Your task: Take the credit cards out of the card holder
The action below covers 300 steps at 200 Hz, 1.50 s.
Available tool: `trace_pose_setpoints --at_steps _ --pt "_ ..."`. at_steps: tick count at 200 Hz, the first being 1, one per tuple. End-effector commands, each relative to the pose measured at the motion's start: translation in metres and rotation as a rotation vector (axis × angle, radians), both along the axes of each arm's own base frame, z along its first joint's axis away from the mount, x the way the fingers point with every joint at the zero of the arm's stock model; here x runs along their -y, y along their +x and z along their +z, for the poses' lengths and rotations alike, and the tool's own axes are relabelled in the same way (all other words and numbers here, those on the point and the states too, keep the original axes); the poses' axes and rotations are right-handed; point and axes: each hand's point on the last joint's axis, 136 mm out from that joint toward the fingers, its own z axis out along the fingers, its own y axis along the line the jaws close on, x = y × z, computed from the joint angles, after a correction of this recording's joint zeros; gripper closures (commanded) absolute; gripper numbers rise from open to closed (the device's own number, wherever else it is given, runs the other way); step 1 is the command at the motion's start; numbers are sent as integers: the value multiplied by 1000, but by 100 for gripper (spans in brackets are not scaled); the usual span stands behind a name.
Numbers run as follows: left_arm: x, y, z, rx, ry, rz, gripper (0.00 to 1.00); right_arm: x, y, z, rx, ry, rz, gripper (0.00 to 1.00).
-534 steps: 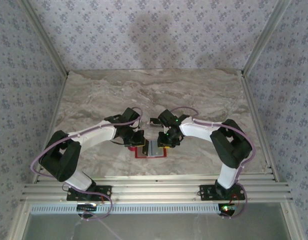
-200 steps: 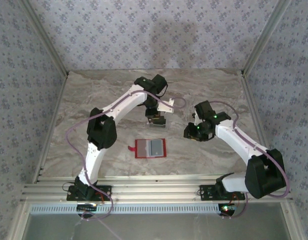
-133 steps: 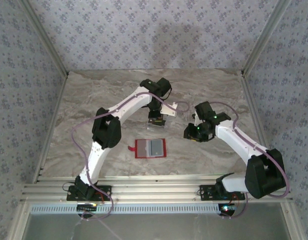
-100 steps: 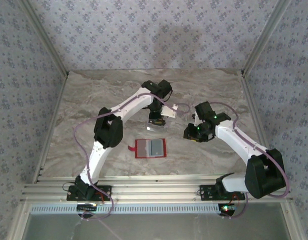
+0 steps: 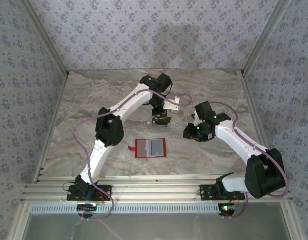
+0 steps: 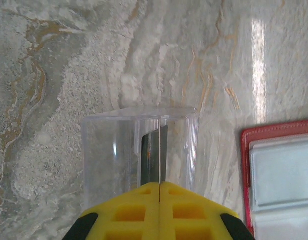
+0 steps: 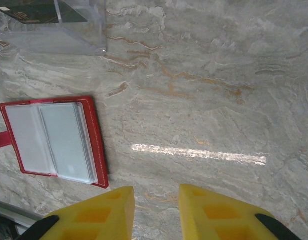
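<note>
The red card holder [image 5: 150,148] lies open and flat on the marble table [image 5: 93,110], with no card in its clear pockets. It also appears in the left wrist view as the holder [image 6: 279,175], at the right edge. My left gripper [image 5: 160,120] hovers behind the holder. In its wrist view the left gripper [image 6: 159,187] is shut on a thin dark card [image 6: 155,155], seen edge-on in a clear plastic stand. My right gripper [image 5: 190,132] hangs to the holder's right. Its wrist view shows the right gripper [image 7: 156,210] open, with bare marble between the jaws.
Patterned walls [image 5: 23,100] close the table on three sides. An aluminium rail [image 5: 154,190] runs along the near edge by the arm bases. Bare marble stretches left of and behind the holder.
Both grippers were at the holder earlier and have since drawn back from it. Over the last second the left gripper has shifted slightly right with the card. The right arm has stayed still.
</note>
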Motion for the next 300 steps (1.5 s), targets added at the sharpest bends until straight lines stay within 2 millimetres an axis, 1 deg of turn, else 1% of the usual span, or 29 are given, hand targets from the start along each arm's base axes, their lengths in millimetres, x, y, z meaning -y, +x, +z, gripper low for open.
trace_pose_setpoints --at_steps 1,41,57,71,91,106,134,159,199,201,203,228,241,245,258,269,300 --pt "-2 -10 -9 -111 -2 45 100 1 -4 -5 -20 5 12 70" --pt "-9 -6 -20 -128 23 82 100 0 -2 -5 -19 6 16 70" --pt "-11 -3 -20 -120 23 89 92 -1 0 -5 -15 4 18 70" --pt "-10 -1 -16 -102 17 94 79 -1 1 -3 -10 4 20 70" --pt "-8 3 -4 -70 -8 98 70 -1 3 -1 -5 2 16 70" --pt "-6 6 9 -43 -37 101 65 -2 4 1 1 3 16 70" --pt "-2 9 34 -3 -92 123 64 -5 6 5 11 7 18 70" --pt "-2 13 51 28 -141 203 65 -10 7 7 16 11 28 70" --pt "-9 13 65 35 -226 450 68 -20 9 8 19 20 41 70" --pt "-9 14 68 38 -238 467 68 -20 9 7 18 20 40 70" --pt "-11 12 66 34 -236 480 68 -21 9 7 17 20 42 70" --pt "-23 15 76 16 -322 729 68 -29 10 4 12 24 55 70" --pt "-30 10 78 -45 -355 858 68 -35 9 2 6 27 67 70" --pt "-28 12 83 -60 -392 889 68 -37 9 2 5 27 70 70" --pt "-29 2 82 -142 -425 965 68 -43 9 -2 -3 30 79 70" --pt "-34 -5 80 -195 -438 1053 68 -50 8 -4 -8 42 94 70" --pt "-45 -24 73 -321 -471 1219 68 -67 3 -15 -50 54 128 70"
